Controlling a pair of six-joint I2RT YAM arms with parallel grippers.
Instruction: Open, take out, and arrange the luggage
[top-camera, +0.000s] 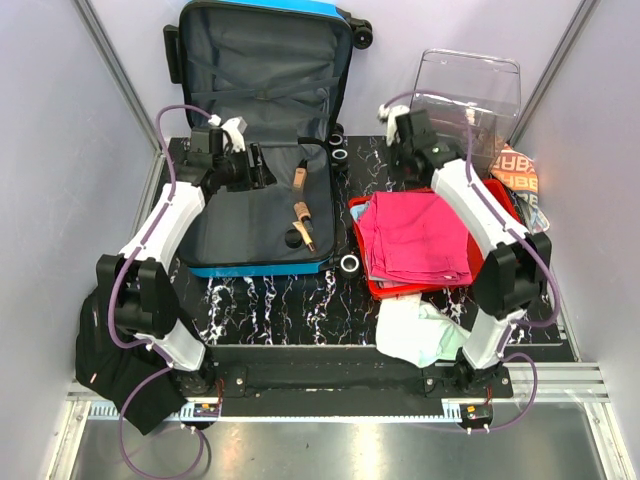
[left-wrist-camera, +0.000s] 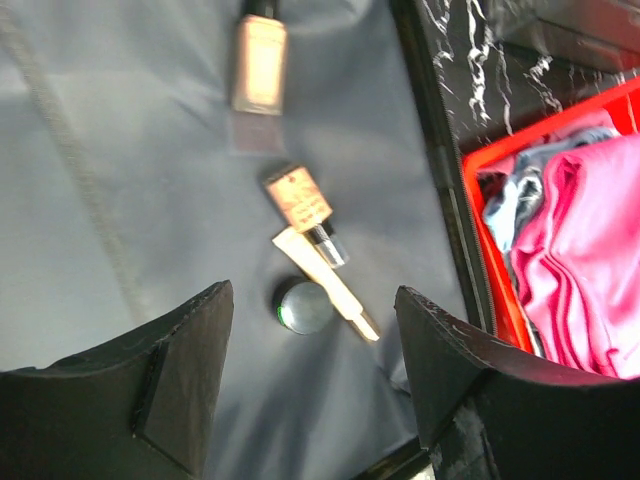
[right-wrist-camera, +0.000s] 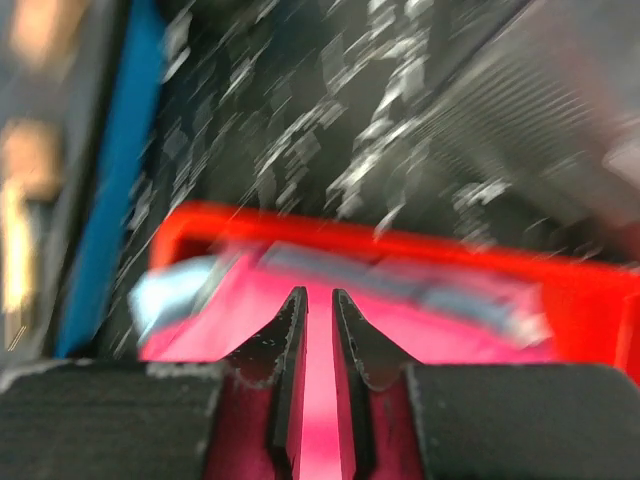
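Observation:
The luggage (top-camera: 225, 250), a bright blue hard-shell suitcase, lies open on the marble table with its lid (top-camera: 262, 60) standing up at the back. On its dark grey lining (left-wrist-camera: 150, 200) lie small cosmetics: a beige bottle (left-wrist-camera: 258, 62), a brown-capped bottle (left-wrist-camera: 300, 200), a pale tube (left-wrist-camera: 335, 290) and a round dark jar (left-wrist-camera: 303, 306). My left gripper (left-wrist-camera: 312, 290) hovers over them, open and holding nothing. In the blurred right wrist view my right gripper (right-wrist-camera: 318, 295) hangs above the pink cloth (right-wrist-camera: 240, 310), its jaws a narrow gap apart with nothing between them.
A red tray (top-camera: 362, 212) with the folded pink cloth (top-camera: 415, 235) sits right of the suitcase. A clear plastic box (top-camera: 470, 90) stands at the back right, beside a patterned bag (top-camera: 517, 175). A pale cloth (top-camera: 420, 332) lies at the front right, a black one (top-camera: 110, 360) at the front left.

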